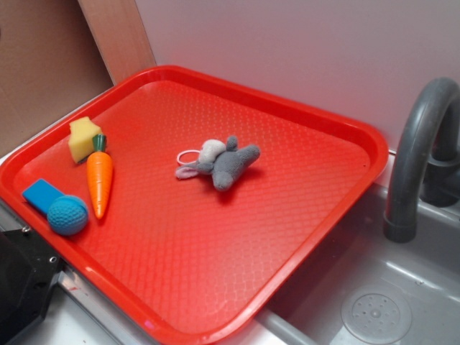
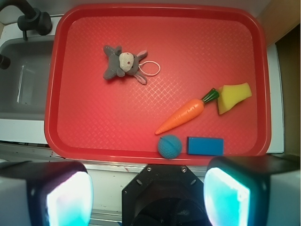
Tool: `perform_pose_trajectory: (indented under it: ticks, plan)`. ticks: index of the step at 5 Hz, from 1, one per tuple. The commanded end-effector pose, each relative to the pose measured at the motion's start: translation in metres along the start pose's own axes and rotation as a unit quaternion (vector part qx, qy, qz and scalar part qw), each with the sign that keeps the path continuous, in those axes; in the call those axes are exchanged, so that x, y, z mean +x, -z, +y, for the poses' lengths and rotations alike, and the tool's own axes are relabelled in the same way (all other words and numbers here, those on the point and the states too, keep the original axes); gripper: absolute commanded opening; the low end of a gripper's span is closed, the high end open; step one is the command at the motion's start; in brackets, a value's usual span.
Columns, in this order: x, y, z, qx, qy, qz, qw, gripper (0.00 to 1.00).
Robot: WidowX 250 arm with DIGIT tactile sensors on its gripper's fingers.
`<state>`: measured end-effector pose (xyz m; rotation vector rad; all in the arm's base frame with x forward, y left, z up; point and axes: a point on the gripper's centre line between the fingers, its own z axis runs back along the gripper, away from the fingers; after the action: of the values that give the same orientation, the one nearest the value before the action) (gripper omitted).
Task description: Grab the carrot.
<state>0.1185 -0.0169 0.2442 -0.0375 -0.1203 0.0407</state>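
Observation:
The carrot (image 1: 99, 182) (image 2: 182, 114) is orange with a dark green stem cap and lies flat on the red tray (image 1: 302, 237) (image 2: 94, 136), near its left side in the exterior view. In the wrist view it lies diagonally, tip toward the blue ball. My gripper (image 2: 148, 197) is open, high above and back from the tray's near edge, with nothing between its fingers (image 2: 70, 200). In the exterior view only a black part of the robot (image 1: 21, 280) shows at the lower left.
On the tray are also a yellow sponge wedge (image 1: 83, 138) (image 2: 233, 95) by the carrot's stem, a blue ball (image 1: 67, 215) (image 2: 170, 146), a blue block (image 1: 42, 194) (image 2: 205, 145) and a grey plush toy (image 1: 219, 164) (image 2: 123, 64). A grey sink (image 1: 374, 302) with a faucet (image 1: 420, 144) adjoins the tray.

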Motion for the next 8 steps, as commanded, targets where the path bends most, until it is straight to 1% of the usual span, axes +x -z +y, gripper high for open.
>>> perform_pose_trajectory:
  ticks: [1,2,3,4,5,7,8]
  plan:
    - [0.0,0.0,0.0,0.0,0.0,0.0,1.0,1.0]
    - [0.014,0.0,0.01,-0.011,-0.128,0.016,0.992,1.0]
    - [0.025,0.005,0.023,-0.031,-0.255,0.029,0.966,1.0]
    - [0.03,0.01,0.04,-0.013,-0.374,0.036,0.927,1.0]
    - [0.031,0.012,0.061,-0.013,-0.484,0.023,0.875,1.0]
    - [0.031,0.012,0.061,-0.013,-0.484,0.023,0.875,1.0]
    - [0.034,0.05,0.065,-0.002,-0.503,-0.005,0.864,1.0]
